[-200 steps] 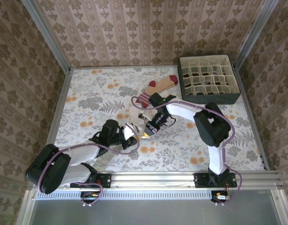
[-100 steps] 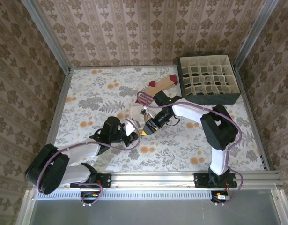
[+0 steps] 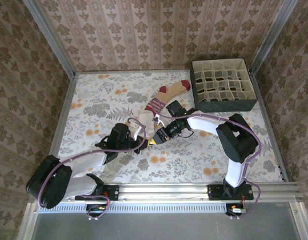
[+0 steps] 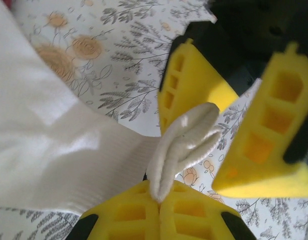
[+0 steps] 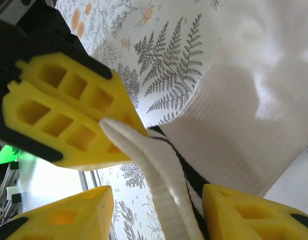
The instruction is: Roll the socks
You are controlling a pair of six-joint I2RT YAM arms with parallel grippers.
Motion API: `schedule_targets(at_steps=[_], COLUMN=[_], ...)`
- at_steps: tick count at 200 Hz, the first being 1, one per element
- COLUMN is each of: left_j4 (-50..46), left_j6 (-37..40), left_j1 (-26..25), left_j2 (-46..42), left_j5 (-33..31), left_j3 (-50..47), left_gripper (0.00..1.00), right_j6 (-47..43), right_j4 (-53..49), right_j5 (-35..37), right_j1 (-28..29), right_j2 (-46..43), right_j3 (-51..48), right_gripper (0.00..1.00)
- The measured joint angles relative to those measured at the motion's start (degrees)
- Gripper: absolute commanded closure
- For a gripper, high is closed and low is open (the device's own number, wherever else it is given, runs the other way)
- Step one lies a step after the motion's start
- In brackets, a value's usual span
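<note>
The cream-white sock (image 3: 143, 121) lies mid-table, with the tan sock with maroon toe and striped cuff (image 3: 170, 91) just behind it. My left gripper (image 3: 142, 143) is shut on the cream sock's cuff edge (image 4: 181, 145), which is pinched upright between its yellow fingers (image 4: 128, 212). In the left wrist view that gripper (image 4: 164, 197) sits at the bottom. My right gripper (image 3: 155, 137) faces it, open. In the right wrist view the right gripper (image 5: 156, 220) straddles the dark-striped cuff (image 5: 189, 175) without pinching it. The sock body (image 5: 244, 100) spreads to the right.
A dark fabric organiser box (image 3: 223, 85) with several small compartments stands at the back right corner. The floral tablecloth (image 3: 98, 100) has free room to the left and near the front. Metal frame posts and patterned walls enclose the table.
The left gripper has closed on the cream sock's cuff. The right gripper, shut a second ago, has opened and let go of it. The right arm has shifted slightly right.
</note>
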Motion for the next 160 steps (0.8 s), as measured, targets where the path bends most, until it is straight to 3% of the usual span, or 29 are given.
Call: schedule_targets(at_steps=[76,160], left_j4=[0.98,1.77], left_j6=[-11.17,-12.74], left_j1=[2.54,2.89], left_j2=[4.20,9.66], left_j5=[-0.15,0.85], left_j3=[-2.16,-2.45], left_gripper=[1.00,1.00], right_j6=[4.48,5.64], right_j4=[5.79,6.45], right_j5=[1.20,6.56], right_j1=[0.37,2.05], right_j2=[0.15,2.36], right_j3=[-2.89,-2.89], right_gripper=[0.56,0.66])
